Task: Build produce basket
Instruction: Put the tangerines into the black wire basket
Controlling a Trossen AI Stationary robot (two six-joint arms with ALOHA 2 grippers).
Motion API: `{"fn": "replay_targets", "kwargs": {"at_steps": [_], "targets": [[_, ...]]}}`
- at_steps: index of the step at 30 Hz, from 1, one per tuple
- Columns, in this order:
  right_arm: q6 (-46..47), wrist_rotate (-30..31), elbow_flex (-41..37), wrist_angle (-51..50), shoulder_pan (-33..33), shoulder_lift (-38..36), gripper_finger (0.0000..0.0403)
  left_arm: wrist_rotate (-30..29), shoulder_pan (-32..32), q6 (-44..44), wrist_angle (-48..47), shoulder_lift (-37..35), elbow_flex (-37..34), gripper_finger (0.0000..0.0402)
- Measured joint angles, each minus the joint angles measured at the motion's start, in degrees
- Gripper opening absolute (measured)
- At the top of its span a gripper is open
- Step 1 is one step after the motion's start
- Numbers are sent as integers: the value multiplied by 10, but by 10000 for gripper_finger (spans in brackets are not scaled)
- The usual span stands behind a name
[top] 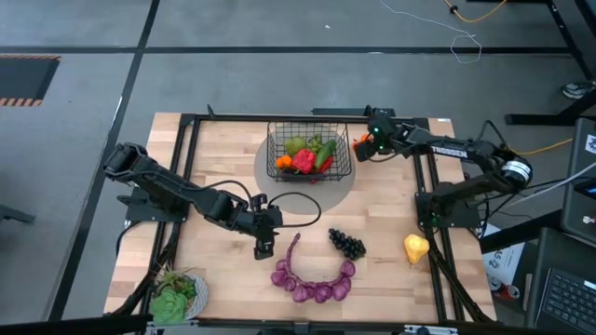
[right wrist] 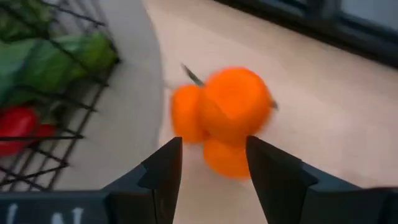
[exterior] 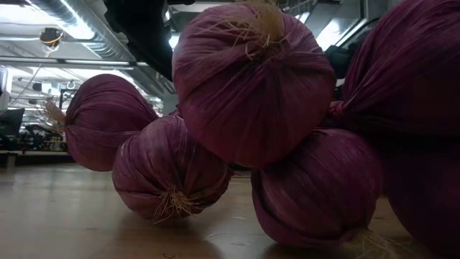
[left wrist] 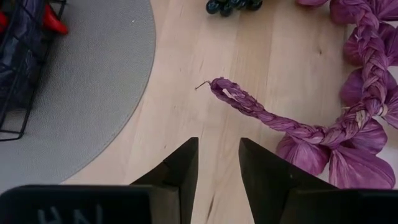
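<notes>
The black wire basket stands on a grey round mat at the table's far middle, with green and red produce in it. A cluster of oranges is just right of the basket, with my right gripper part open by it. The purple string of onions lies curved on the wood near the front edge and fills the low view. Its braided tail points toward my left gripper, which hovers open just short of it. Dark grapes and a yellow pear lie on the table. My right gripper reaches for the orange cluster with its two open fingers, which flank the nearest orange. The fingers slant down, coming from the table's right toward the basket. The other two oranges stick out beyond the fingertips, over the wood beside the mat's edge.
A plate of leafy lettuce sits at the near left corner. A black cable loops in the air above the table from my left gripper. The black frame rails run along the table's sides.
</notes>
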Motion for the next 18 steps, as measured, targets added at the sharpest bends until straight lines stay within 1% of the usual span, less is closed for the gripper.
{"fn": "replay_targets", "kwargs": {"at_steps": [3,9,15,18], "targets": [[-35,-5,0,41,0,14,181,0,0,0,0,0,0,110],[-66,-3,0,71,0,19,181,-1,0,0,0,0,0,110],[-7,6,0,69,-6,19,183,-4,0,0,0,0,0,110],[-2,7,0,63,-16,19,198,-5,0,-1,0,0,0,110]]}}
